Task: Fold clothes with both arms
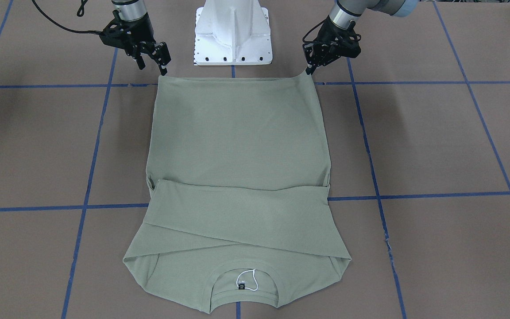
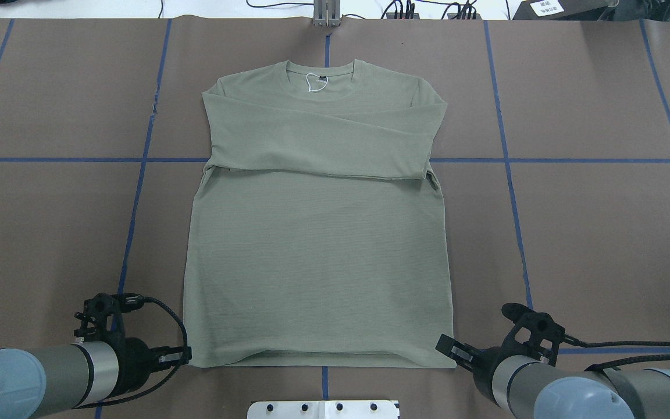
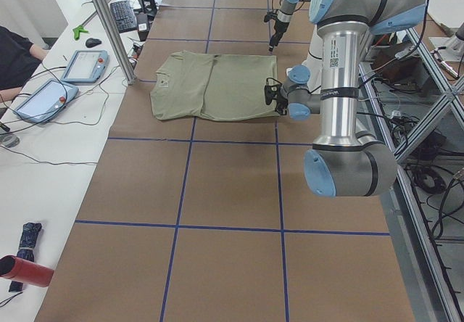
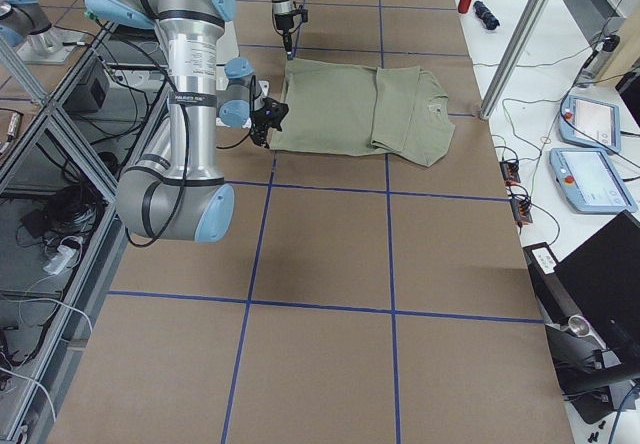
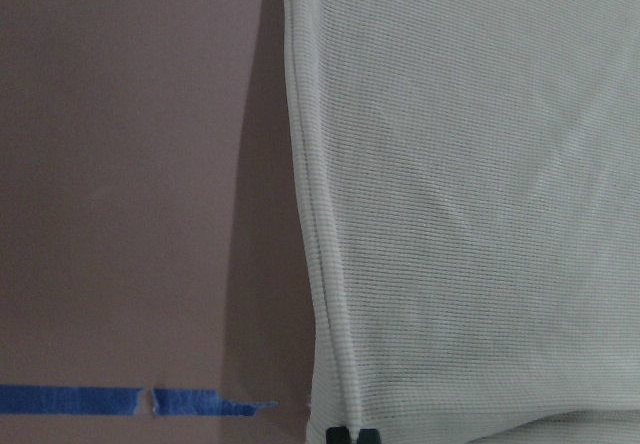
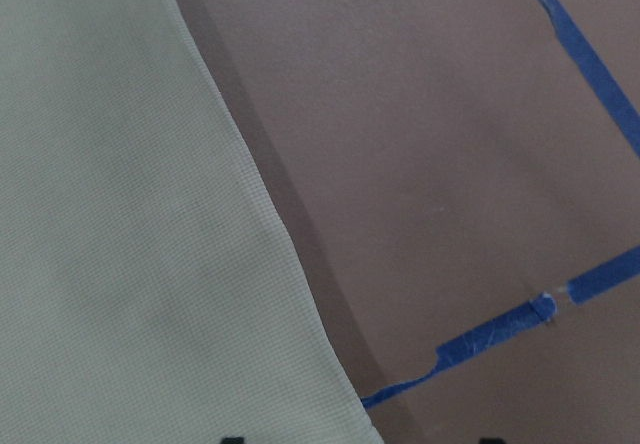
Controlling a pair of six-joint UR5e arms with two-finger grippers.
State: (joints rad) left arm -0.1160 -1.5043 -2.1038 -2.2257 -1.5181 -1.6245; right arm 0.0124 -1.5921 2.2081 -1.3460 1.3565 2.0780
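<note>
Left gripper pinches the green knit shirt's hem corner at the table's robot-side edge; right gripper, spread, must close.

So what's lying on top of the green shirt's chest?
The sage-green knit shirt has both its long sleeves folded across its chest, one overlapping the other. They hide the chest beneath, so any print there can't be seen.

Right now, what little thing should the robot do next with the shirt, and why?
Probably shut the right gripper on its hem corner. It looks open there, while the left gripper seems to pinch the other corner of the shirt.
</note>
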